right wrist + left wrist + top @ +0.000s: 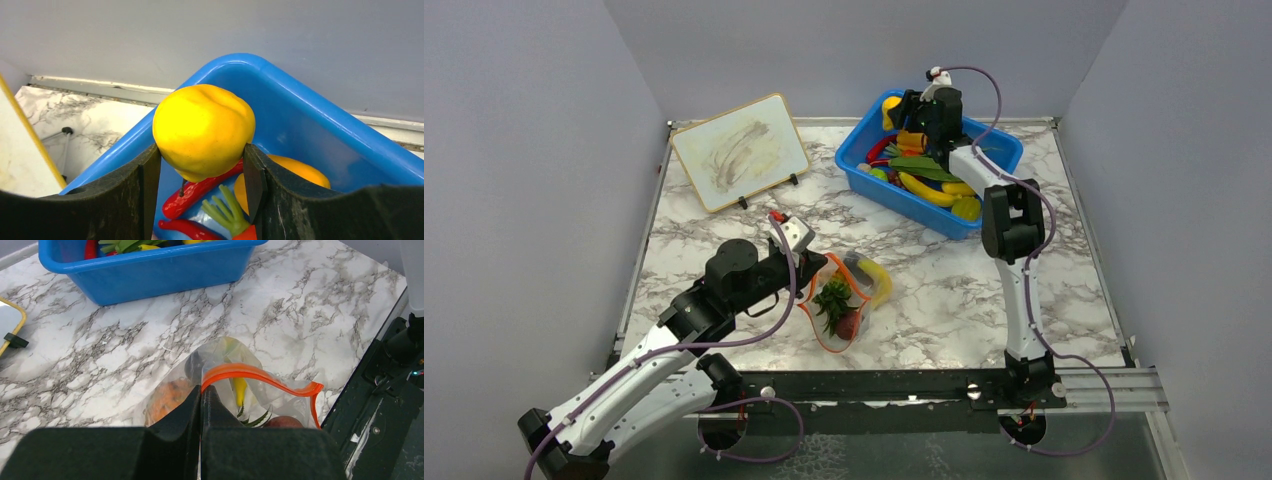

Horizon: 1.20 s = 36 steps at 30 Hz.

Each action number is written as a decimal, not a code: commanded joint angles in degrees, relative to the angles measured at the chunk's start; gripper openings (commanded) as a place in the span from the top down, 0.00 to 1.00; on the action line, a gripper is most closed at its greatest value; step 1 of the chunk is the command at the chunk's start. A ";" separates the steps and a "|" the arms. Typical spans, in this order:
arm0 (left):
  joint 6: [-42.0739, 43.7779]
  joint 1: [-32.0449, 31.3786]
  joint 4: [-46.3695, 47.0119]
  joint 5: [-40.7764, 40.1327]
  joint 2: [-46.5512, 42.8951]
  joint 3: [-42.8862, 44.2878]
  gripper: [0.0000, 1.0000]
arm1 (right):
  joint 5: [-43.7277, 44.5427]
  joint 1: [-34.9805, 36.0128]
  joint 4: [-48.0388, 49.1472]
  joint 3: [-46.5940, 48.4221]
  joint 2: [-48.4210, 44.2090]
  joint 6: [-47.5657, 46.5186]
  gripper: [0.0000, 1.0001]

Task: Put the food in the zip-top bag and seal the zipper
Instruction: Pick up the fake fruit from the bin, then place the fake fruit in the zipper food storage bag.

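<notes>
Your right gripper (pixel 201 162) has both fingers pressed against the sides of a round yellow fruit (pixel 202 127), gripping it over a far corner of the blue bin (pixel 320 125). Just beneath the fruit you can see a red chilli (pixel 197 192) lying in the bin. In the top view, bananas (pixel 929 190) and green leaves (pixel 922 165) lie in the same bin.

Your left gripper (pixel 201 400) is clamped tight on the zipper (pixel 260 375), pinching the middle of one side of the red-orange strip so that the mouth of the zip-top bag (pixel 220 352) gapes open. The bag lies on the marble table (pixel 944 290) near your left arm, well apart from the bin. Through the clear plastic you can see an orange pineapple (pixel 167 397), a yellow banana (pixel 240 387) and a dark red fruit (pixel 282 421).
</notes>
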 commanded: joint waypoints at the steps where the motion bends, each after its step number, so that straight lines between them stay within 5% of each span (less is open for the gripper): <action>1: -0.83 0.46 2.07 0.42 0.13 -0.48 1.00 | -1.25 0.28 3.46 -4.76 -7.62 -1.46 0.61; 23: -8.41 0.46 0.37 -6.14 6.57 6.29 1.00 | -10.60 0.85 -3.43 -44.10 -50.48 -2.19 0.62; 36: -15.60 0.46 -2.17 -7.80 13.70 14.56 1.00 | -18.74 5.78 -10.79 -54.94 -73.54 -2.76 0.62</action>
